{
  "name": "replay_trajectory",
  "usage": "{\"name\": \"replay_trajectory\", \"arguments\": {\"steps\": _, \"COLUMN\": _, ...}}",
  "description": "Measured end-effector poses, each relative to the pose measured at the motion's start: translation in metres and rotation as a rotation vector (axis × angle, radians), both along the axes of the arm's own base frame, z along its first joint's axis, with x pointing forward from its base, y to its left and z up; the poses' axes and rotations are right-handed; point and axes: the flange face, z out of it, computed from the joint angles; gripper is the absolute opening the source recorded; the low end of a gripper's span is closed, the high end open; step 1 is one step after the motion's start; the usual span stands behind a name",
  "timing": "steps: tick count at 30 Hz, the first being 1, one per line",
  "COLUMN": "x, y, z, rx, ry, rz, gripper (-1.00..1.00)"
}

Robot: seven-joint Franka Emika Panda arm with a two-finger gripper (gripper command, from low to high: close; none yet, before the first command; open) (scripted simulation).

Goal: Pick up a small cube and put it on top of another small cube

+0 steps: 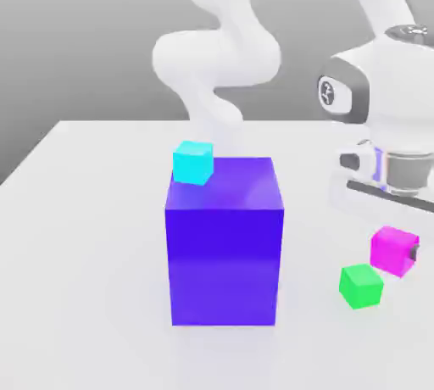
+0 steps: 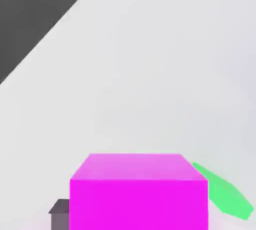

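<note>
Your gripper (image 1: 405, 254) sits at the exterior view's right, hanging under the white wrist, and its jaws are closed on the magenta cube (image 1: 393, 250). A dark fingertip (image 1: 414, 252) shows against the cube's right face in the exterior view; in the hand view a grey finger pad (image 2: 60, 214) presses against the side of the magenta cube (image 2: 139, 191).

You will find the magenta cube held just above and to the right of the green cube (image 1: 362, 286). Whether their corners touch cannot be told from the exterior view. In the hand view the green cube (image 2: 225, 194) peeks out beside the magenta one, partly hidden behind it.

The green cube rests on the white table (image 1: 85, 253), near the front right of the scene.

Note the big blue-violet block (image 1: 224, 242) standing upright at the table's centre, well to the left of both small cubes. The cyan cube (image 1: 192, 162) sits at the block's far left top corner (on the block or behind it, you cannot tell from this angle).

The white arm (image 1: 222, 58) curves up behind the block.
</note>
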Motion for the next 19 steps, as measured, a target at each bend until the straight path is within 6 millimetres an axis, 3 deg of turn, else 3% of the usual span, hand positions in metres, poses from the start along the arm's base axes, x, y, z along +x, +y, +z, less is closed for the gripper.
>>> {"name": "replay_trajectory", "arguments": {"steps": 3, "x": -0.009, "y": -0.017, "z": -0.011, "rx": -0.034, "ry": 0.007, "rz": -0.085, "gripper": -1.00}}
{"name": "replay_trajectory", "arguments": {"steps": 10, "x": -0.006, "y": -0.018, "z": -0.035, "rx": -0.040, "ry": 0.000, "rz": -0.101, "gripper": -1.00}}
{"name": "replay_trajectory", "arguments": {"steps": 17, "x": -0.011, "y": -0.018, "z": -0.072, "rx": -0.038, "ry": 0.009, "rz": -0.094, "gripper": -1.00}}
{"name": "replay_trajectory", "arguments": {"steps": 18, "x": -0.012, "y": -0.018, "z": -0.076, "rx": -0.038, "ry": 0.011, "rz": -0.093, "gripper": 1.00}}
{"name": "replay_trajectory", "arguments": {"steps": 19, "x": -0.012, "y": -0.018, "z": -0.076, "rx": -0.038, "ry": 0.011, "rz": -0.093, "gripper": 1.00}}
